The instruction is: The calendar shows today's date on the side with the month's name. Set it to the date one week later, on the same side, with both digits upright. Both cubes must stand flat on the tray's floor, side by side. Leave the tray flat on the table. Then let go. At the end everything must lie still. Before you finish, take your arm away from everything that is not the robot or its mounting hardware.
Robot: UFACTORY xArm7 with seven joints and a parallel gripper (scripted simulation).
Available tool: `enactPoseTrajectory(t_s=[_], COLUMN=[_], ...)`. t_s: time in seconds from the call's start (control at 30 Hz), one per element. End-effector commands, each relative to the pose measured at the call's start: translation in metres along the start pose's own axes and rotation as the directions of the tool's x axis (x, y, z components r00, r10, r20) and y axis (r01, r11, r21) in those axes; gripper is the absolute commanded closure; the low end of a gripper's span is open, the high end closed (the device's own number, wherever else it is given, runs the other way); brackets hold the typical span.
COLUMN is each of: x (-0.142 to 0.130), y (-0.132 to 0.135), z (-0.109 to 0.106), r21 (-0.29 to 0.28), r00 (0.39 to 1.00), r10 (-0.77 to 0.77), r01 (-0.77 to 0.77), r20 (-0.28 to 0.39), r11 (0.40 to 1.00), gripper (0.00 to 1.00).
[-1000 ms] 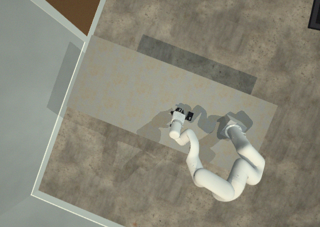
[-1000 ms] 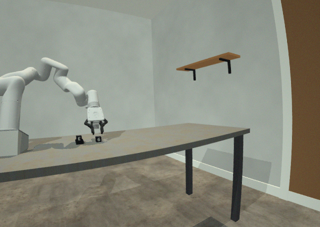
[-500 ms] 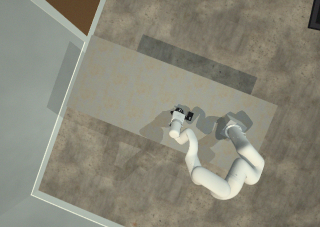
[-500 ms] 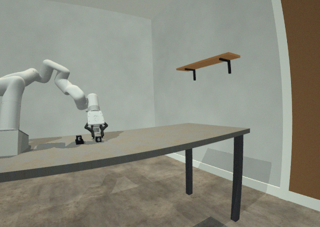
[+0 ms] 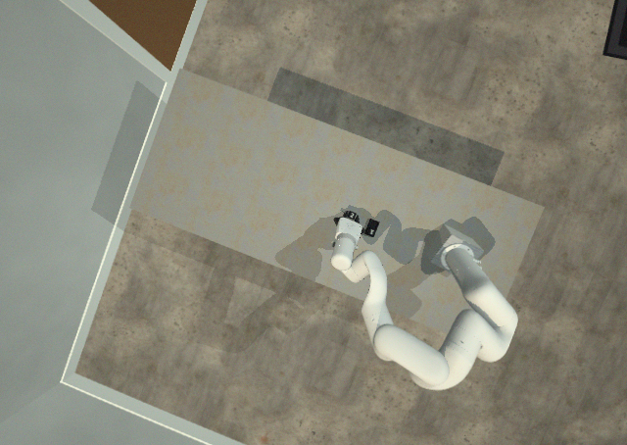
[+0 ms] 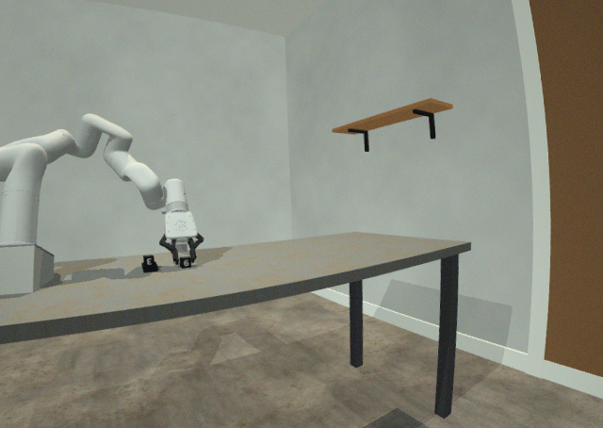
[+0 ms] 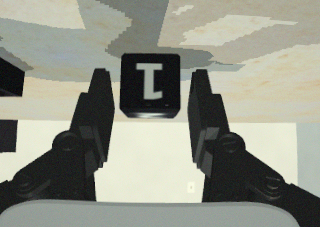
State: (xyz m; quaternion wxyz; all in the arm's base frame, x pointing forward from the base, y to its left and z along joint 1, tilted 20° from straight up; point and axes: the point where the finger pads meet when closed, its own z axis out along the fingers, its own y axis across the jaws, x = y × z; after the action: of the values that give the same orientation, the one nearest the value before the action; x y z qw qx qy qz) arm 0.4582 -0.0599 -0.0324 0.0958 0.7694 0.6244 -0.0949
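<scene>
A black cube (image 7: 151, 89) (image 6: 185, 263) (image 5: 351, 214) with white digits stands on the table, between my gripper's fingers. Its near side in the wrist view shows a 1; the side facing the exterior camera shows a 6. My gripper (image 7: 150, 88) (image 6: 184, 258) (image 5: 349, 218) is lowered around it, tilted well over. The fingers are open, with a gap on each side of the cube. A second black cube (image 6: 149, 263) (image 5: 371, 226) stands on the table a short way off, toward the arm's base. I cannot make out the tray in any view.
The long grey-brown table (image 5: 227, 151) (image 6: 317, 257) stretches away from the arm's base block (image 6: 19, 268) (image 5: 458, 235). A wooden shelf (image 6: 392, 116) hangs on the far wall, well away from the arm.
</scene>
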Motion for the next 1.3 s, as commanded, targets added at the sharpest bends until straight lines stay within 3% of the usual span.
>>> enactPoseTrajectory(t_s=[0.0,1.13,1.17,1.27], x=[-0.0009,-0.0009,-0.0009,-0.0009], y=[0.0013,0.0013,0.0013,0.0013], z=[-0.0008,-0.0008,-0.0008,-0.0008], r21=[-0.003,-0.003,-0.003,-0.003], r00=[1.000,1.000,1.000,1.000], r10=[0.003,0.003,0.003,0.003], r01=[-0.003,-0.003,-0.003,-0.003], r20=[0.000,0.000,0.000,0.000], r11=[1.000,1.000,1.000,1.000], gripper=[0.53,0.53,0.73,0.73])
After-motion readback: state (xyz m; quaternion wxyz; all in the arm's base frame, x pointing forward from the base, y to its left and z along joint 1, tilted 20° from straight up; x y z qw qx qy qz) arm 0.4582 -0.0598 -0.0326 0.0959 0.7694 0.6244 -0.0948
